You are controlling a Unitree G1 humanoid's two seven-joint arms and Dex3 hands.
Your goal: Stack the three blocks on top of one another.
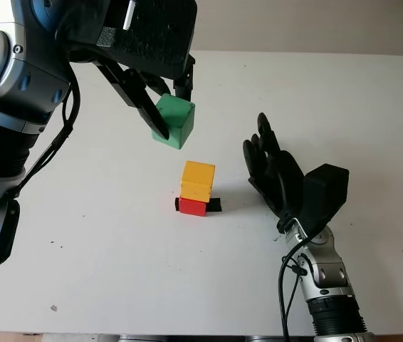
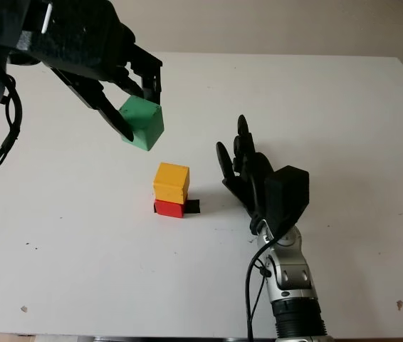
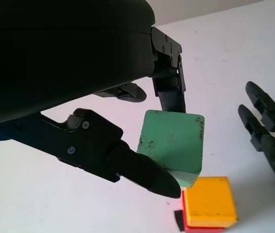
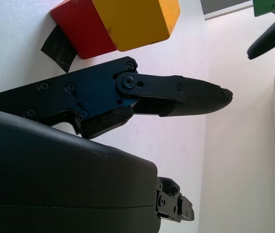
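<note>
My left hand (image 1: 164,107) is shut on a green block (image 1: 174,122), holding it in the air a little behind and to the left of the stack. The same green block (image 3: 172,145) sits pinched between black fingers in the left wrist view. On the table a yellow block (image 1: 198,180) stands on a red block (image 1: 193,207), with a small black patch (image 1: 215,205) beside the red one. My right hand (image 1: 273,171) is open just to the right of the stack, apart from it. The yellow block (image 4: 136,21) and red block (image 4: 81,36) appear near it in the right wrist view.
The white table (image 1: 344,114) spreads out around the stack. Its far edge (image 1: 315,55) runs along the back and its near edge (image 1: 187,333) lies at the front.
</note>
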